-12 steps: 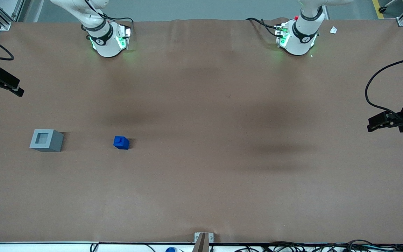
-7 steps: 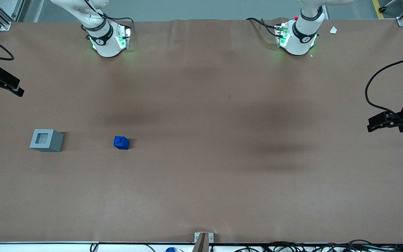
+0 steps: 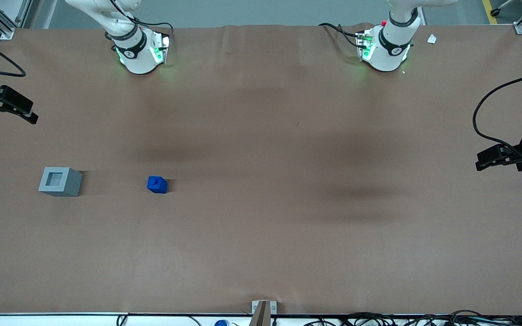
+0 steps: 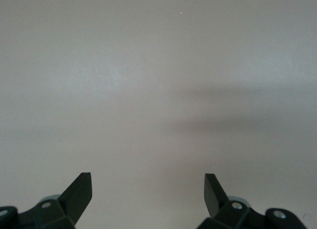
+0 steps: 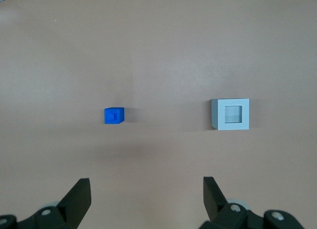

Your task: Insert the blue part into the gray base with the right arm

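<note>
Front view: a brown table [image 3: 261, 235] carries the two task pieces, both toward the working arm's end.
Blue part: the blue part [image 3: 157, 184] sits on the table surface with its stud up, touched by nothing; in the right wrist view [image 5: 114, 115] it lies ahead of the fingertips and well apart from them.
Gray base: the gray base [image 3: 60, 181] stands upright on the table, its square recess facing up and holding nothing; it is also seen at [image 5: 230, 114].
Relation: the two pieces are apart with bare table between them, about equally near the front camera; the gray base is the one closer to the table's end.
Right arm: the white base of the right arm [image 3: 136, 47] stands at the table edge farthest from the front camera.
Gripper: the gripper [image 3: 5, 105] hangs high above the table's end, farther from the front camera than the gray base; in its own wrist view [image 5: 146, 199] it looks down on both pieces.
Fingers: the black fingers [image 5: 78, 198] are spread wide with nothing between them.
</note>
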Controlling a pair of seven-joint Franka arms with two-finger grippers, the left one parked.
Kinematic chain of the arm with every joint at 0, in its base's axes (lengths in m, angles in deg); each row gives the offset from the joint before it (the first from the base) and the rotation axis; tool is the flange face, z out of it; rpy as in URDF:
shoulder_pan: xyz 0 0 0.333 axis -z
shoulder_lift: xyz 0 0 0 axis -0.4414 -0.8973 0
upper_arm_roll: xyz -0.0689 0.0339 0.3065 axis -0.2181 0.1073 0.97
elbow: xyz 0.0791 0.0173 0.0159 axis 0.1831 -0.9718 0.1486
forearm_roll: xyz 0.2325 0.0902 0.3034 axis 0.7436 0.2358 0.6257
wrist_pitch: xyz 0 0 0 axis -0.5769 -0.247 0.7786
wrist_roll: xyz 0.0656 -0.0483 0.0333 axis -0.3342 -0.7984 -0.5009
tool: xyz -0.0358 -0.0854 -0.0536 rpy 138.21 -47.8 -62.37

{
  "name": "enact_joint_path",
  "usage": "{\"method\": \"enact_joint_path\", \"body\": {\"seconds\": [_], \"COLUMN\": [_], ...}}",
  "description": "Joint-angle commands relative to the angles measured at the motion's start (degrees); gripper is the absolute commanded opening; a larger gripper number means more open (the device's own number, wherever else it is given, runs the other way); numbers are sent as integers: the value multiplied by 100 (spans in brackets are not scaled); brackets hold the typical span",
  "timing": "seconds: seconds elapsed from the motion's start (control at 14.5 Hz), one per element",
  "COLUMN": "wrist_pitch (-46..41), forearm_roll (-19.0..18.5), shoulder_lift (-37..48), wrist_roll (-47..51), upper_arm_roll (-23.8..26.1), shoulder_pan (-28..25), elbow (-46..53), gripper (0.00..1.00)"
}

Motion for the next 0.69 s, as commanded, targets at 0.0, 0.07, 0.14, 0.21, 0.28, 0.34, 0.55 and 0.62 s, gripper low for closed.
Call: {"method": "enact_joint_path", "body": {"seconds": [0.0,0.07,0.14,0.21,0.28,0.34,0.55,0.62], "wrist_pitch": [-6,3,3,11,-6,-6,64,64], "forearm_roll": [22,22,31,31,39,48,75,83], "shoulder_lift": [64,56,38,20,3,-15,-67,-111], "wrist_roll": [18,18,18,27,27,27,27,27], "upper_arm_roll": [1,1,1,1,10,1,1,1], "shoulder_pan": [-13,-22,-57,-101,-127,-153,-163,-163], "elbow": [-148,-149,-158,-166,-175,-184,-193,-193], "gripper": [100,100,100,100,100,100,100,100]}}
